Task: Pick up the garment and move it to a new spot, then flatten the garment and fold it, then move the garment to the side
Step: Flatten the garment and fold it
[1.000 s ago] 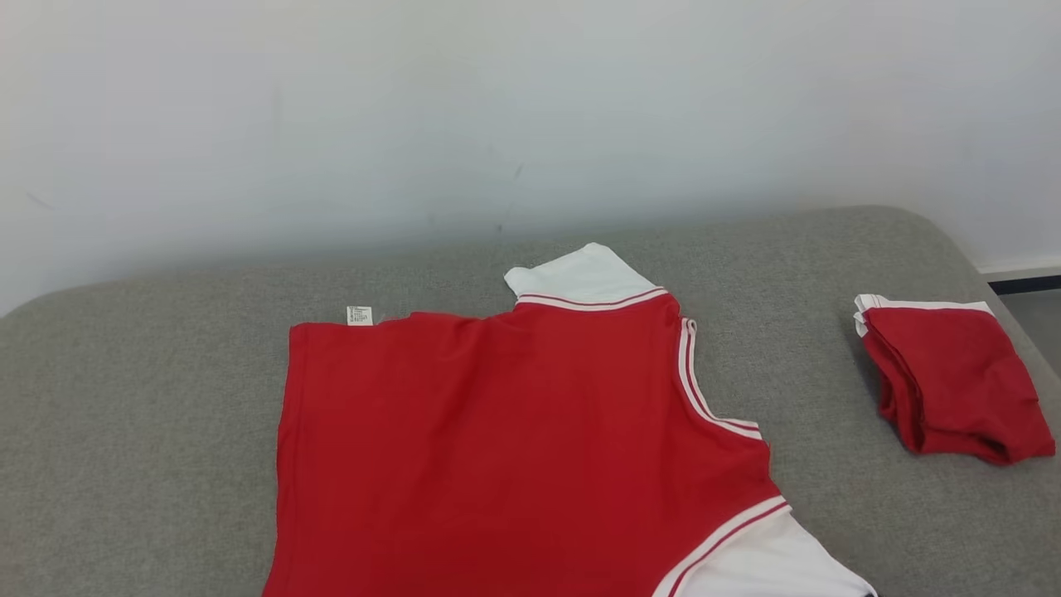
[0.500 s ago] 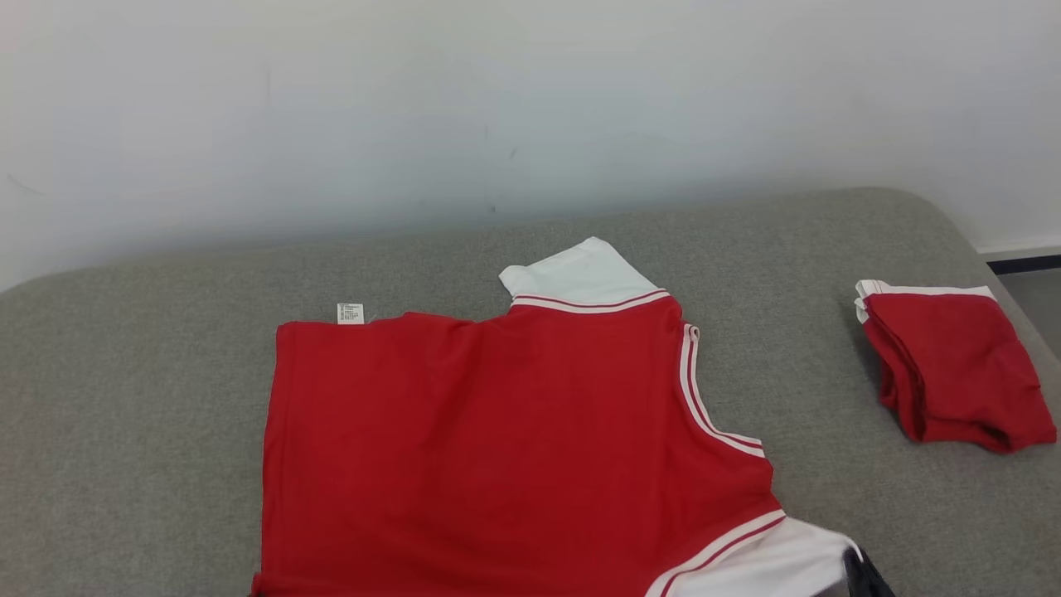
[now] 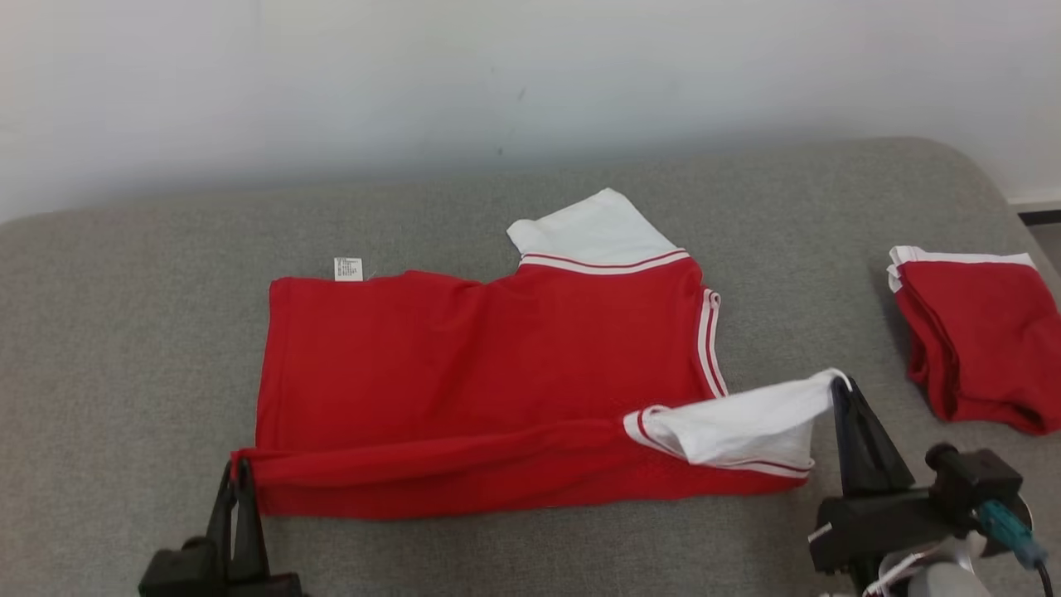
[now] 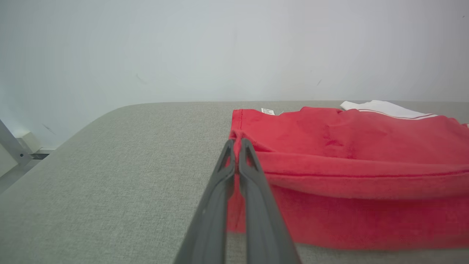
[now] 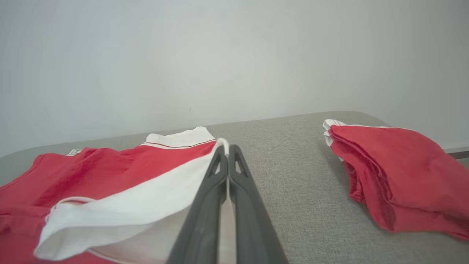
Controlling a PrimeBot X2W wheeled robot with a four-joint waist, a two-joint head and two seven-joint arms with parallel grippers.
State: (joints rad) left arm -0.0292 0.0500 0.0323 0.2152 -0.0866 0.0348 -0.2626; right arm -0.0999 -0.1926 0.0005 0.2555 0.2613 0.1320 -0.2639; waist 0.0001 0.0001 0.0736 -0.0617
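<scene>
The garment [image 3: 489,365] is a red shirt with white sleeves and striped trim, lying spread on the grey cushion. Its near edge is lifted and folding over toward the wall. My left gripper [image 3: 236,473] is shut on the red hem corner at the lower left; the left wrist view has the same pinch [image 4: 237,141] on the garment [image 4: 348,146]. My right gripper [image 3: 841,385] is shut on the tip of the white sleeve [image 3: 746,423], raised off the cushion. From the right wrist, the closed fingers [image 5: 227,146] hold the garment [image 5: 121,205] by that sleeve.
A folded red and white garment [image 3: 978,340] lies at the right end of the cushion [image 3: 124,332], also in the right wrist view [image 5: 395,172]. A pale wall rises behind. The cushion's rounded right edge drops toward the floor [image 3: 1046,240].
The head camera has tilted down. Both grippers have come into view, carrying the garment's near edge and white sleeve up and toward the wall, so a fold runs along the front.
</scene>
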